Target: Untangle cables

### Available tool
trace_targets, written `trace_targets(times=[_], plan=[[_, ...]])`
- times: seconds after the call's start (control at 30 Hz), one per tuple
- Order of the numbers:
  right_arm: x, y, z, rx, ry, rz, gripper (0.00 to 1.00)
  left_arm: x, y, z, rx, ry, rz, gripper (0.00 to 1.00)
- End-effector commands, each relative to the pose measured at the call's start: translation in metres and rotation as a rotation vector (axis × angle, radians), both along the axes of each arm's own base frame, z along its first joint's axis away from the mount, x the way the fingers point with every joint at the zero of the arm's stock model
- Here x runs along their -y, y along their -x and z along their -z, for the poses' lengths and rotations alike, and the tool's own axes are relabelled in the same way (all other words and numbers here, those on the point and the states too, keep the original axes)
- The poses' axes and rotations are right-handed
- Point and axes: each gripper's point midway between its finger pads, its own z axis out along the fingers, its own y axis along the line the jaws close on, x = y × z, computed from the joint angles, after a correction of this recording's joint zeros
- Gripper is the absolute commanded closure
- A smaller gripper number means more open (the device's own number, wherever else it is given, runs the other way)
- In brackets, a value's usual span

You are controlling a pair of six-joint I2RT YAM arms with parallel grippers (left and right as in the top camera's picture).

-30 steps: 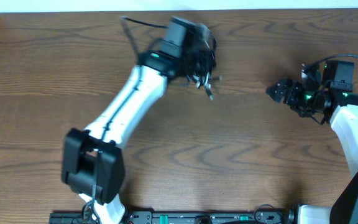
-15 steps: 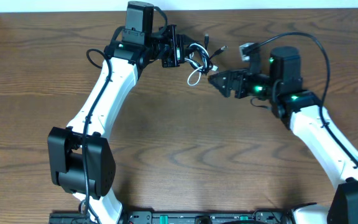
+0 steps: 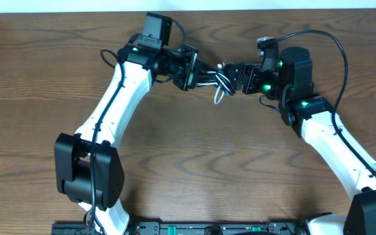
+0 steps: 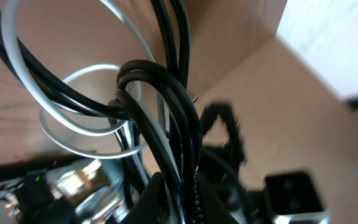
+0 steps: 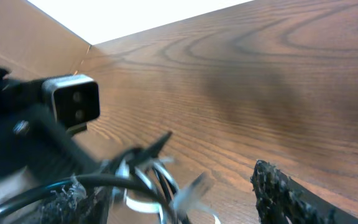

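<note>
Above the far middle of the table [image 3: 188, 163], the left gripper [image 3: 198, 68] clamps the tangled black and white cables [image 3: 219, 81]; the right gripper [image 3: 235, 73], fingers spread beside them, should pinch only the white one and pull gently.

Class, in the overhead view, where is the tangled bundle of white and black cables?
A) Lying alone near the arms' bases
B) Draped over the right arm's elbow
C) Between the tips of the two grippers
C: the cable bundle sits between the left gripper and the right gripper, which face each other.
</note>
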Motion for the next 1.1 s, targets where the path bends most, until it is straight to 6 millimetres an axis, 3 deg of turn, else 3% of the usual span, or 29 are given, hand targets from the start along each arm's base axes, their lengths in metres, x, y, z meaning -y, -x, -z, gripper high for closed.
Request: trace_targets(times=[0.0, 0.07, 0.17, 0.3, 0.4, 0.43, 0.5, 0.57, 0.6, 0.73, 0.8, 0.97, 1.07], plan=[[0.005, -0.008, -0.006, -0.009, -0.023, 0.067, 0.32, 0.029, 0.031, -0.019, 0.083, 0.120, 0.204, 0.92], [0.012, -0.011, -0.001, -0.036, -0.013, 0.123, 0.32, 0.041, 0.048, -0.030, 0.114, 0.198, 0.300, 0.93], [0.042, -0.017, 0.015, -0.089, 0.041, 0.252, 0.33, 0.052, 0.072, -0.049, 0.221, 0.326, 0.450, 0.92], [0.107, -0.021, 0.037, -0.190, 0.084, 0.410, 0.34, 0.051, 0.078, -0.060, 0.300, 0.404, 0.510, 0.93], [0.154, -0.014, 0.054, -0.282, 0.106, 0.499, 0.34, 0.050, 0.079, -0.062, 0.311, 0.419, 0.517, 0.93], [0.155, -0.008, 0.058, -0.308, 0.096, 0.470, 0.32, 0.050, 0.076, -0.064, 0.335, 0.421, 0.517, 0.93], [0.112, 0.008, 0.045, -0.208, 0.078, 0.115, 0.31, 0.048, 0.060, -0.054, 0.317, 0.341, 0.451, 0.93], [0.095, 0.024, 0.037, -0.179, 0.051, -0.028, 0.19, 0.040, 0.037, -0.032, 0.238, 0.190, 0.309, 0.93], [0.094, 0.032, 0.034, -0.189, 0.053, -0.040, 0.11, 0.030, 0.020, -0.019, 0.164, 0.100, 0.191, 0.93], [0.114, 0.040, 0.045, -0.258, 0.152, 0.071, 0.06, -0.021, -0.031, 0.021, 0.056, -0.174, -0.168, 0.93], [0.103, 0.044, 0.047, -0.267, 0.158, 0.037, 0.07, -0.039, -0.038, 0.034, -0.002, -0.261, -0.284, 0.93], [0.047, 0.059, 0.043, -0.202, 0.194, -0.139, 0.08, -0.038, -0.027, 0.041, -0.046, -0.289, -0.274, 0.93], [0.046, 0.065, 0.048, -0.231, 0.203, -0.145, 0.13, -0.061, -0.016, 0.061, -0.109, -0.431, -0.318, 0.93]])
